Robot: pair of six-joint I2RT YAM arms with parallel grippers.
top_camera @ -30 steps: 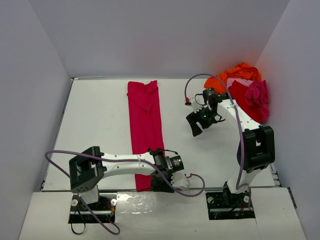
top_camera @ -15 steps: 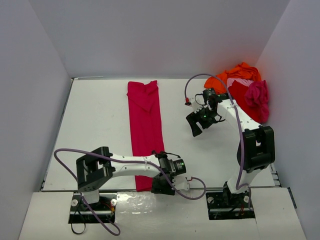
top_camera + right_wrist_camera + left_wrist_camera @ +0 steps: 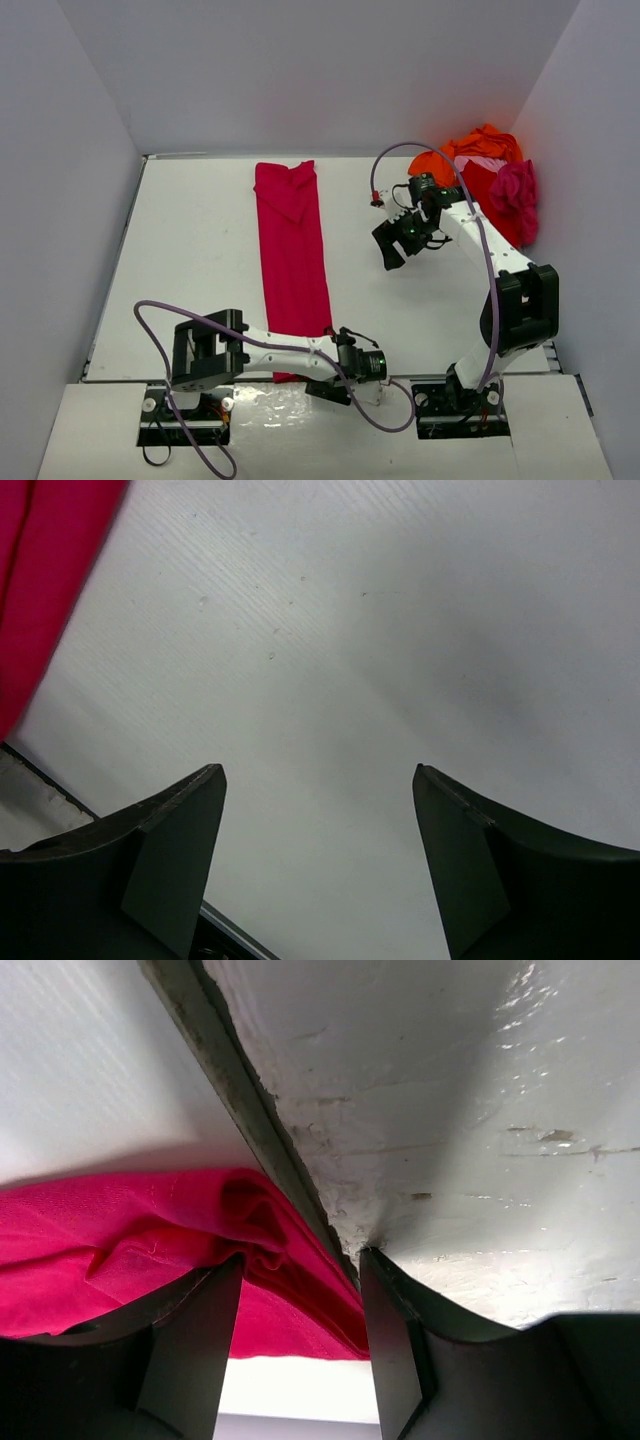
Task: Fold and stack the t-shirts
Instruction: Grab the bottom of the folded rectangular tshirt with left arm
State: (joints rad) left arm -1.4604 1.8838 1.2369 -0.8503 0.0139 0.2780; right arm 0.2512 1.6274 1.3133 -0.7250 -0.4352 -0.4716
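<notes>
I have the crimson t-shirt (image 3: 292, 250) laid out as a long narrow strip down the centre-left of the tabletop (image 3: 200, 250), running from near the back wall at the top of the overhead frame toward the bottom edge; that shape suggests the sides are already folded in and the lengthwise fold is the step in hand. My left hand (image 3: 298, 1260) is down at the bottom of the frame, at the near lip of the tabletop, where the shirt's hem sits. In its wrist view a bunched fold of crimson cloth lies between the fingers (image 3: 190, 1350), right against the dark seam at the tabletop's edge. The jaws stand partly apart around that fold, and I cannot tell whether they are actually pinching it or only straddling it. My right hand (image 3: 315, 775) hangs over bare tabletop right of the strip, jaws spread wide with nothing between them, probably parked to stay clear of the cloth. The heap of t-shirts (image 3: 490, 170), orange, pale pink, red and magenta, sits crumpled in the upper right corner against the wall, waiting its turn.
</notes>
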